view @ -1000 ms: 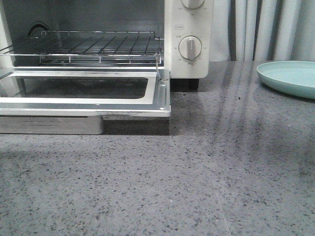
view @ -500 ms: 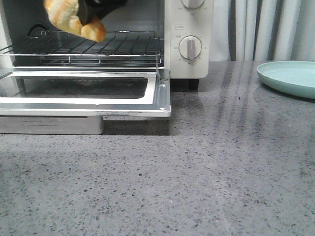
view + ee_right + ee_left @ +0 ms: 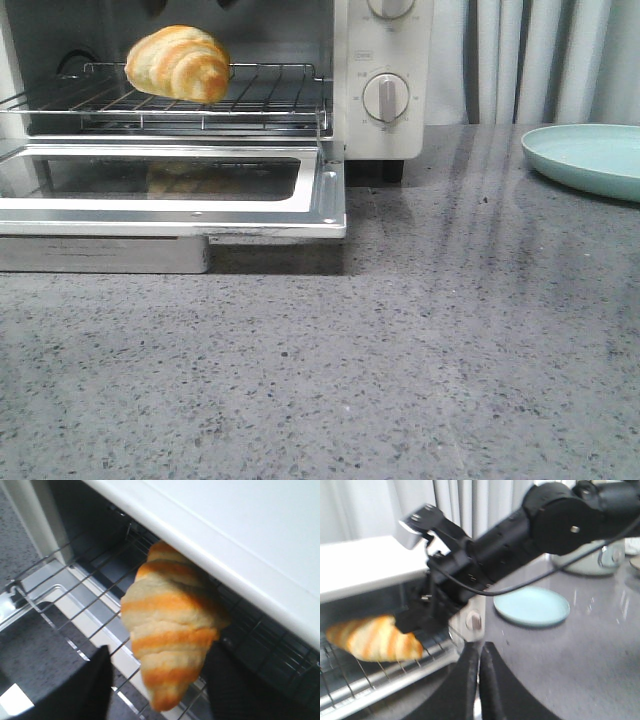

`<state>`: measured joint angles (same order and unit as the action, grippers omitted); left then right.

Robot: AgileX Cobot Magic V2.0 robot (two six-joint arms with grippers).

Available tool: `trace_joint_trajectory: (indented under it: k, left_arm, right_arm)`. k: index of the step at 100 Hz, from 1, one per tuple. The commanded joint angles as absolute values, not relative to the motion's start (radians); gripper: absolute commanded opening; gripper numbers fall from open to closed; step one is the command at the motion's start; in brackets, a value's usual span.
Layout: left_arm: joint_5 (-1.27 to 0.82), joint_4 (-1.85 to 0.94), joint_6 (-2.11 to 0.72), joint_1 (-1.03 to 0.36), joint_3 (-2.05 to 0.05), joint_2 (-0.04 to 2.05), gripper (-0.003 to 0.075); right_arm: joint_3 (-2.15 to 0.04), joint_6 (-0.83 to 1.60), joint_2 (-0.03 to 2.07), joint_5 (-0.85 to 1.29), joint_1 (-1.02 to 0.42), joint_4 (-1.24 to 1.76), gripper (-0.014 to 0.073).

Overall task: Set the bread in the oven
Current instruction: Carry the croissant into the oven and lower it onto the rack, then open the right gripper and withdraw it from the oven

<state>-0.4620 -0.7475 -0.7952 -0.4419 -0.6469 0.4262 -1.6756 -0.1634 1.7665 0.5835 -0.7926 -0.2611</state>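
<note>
The bread, a golden roll with cream stripes, lies on the wire rack inside the white oven, left of the middle. The oven door is folded down flat. My right gripper is open around the bread, one dark finger clear of it. In the front view only two dark fingertips show above the bread. My left gripper is shut and empty, held in front of the oven, and its view shows the bread under the right arm.
A pale teal plate sits on the grey speckled counter to the right of the oven, also in the left wrist view. The oven knob faces front. Curtains hang behind.
A second ago the rack was bare. Half a second ago the right gripper held the bread high in the oven opening. Now the bread rests on the rack and the gripper is open above it.
</note>
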Motion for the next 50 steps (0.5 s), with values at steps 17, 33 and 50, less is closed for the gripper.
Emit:
trace_joint_trajectory:
  k: [17, 33, 50]
  left_arm:
    - [-0.357, -0.594, -0.592, -0.378, -0.563, 0.2, -0.0022]
    - [-0.357, -0.566, -0.561, -0.319, -0.439, 0.061, -0.0022]
    - [-0.357, -0.566, -0.561, -0.296, -0.364, 0.012, -0.0022]
  right_arm:
    - [-1.414, -0.163, 1.37, 0.459, -0.888, -0.283, -0.0062]
    - [-1.123, -0.163, 1.029, 0.425, -0.892, -0.354, -0.0062]
    - [-0.843, -0.167, 0.669, 0.501, -0.887, -0.426, -0.0062]
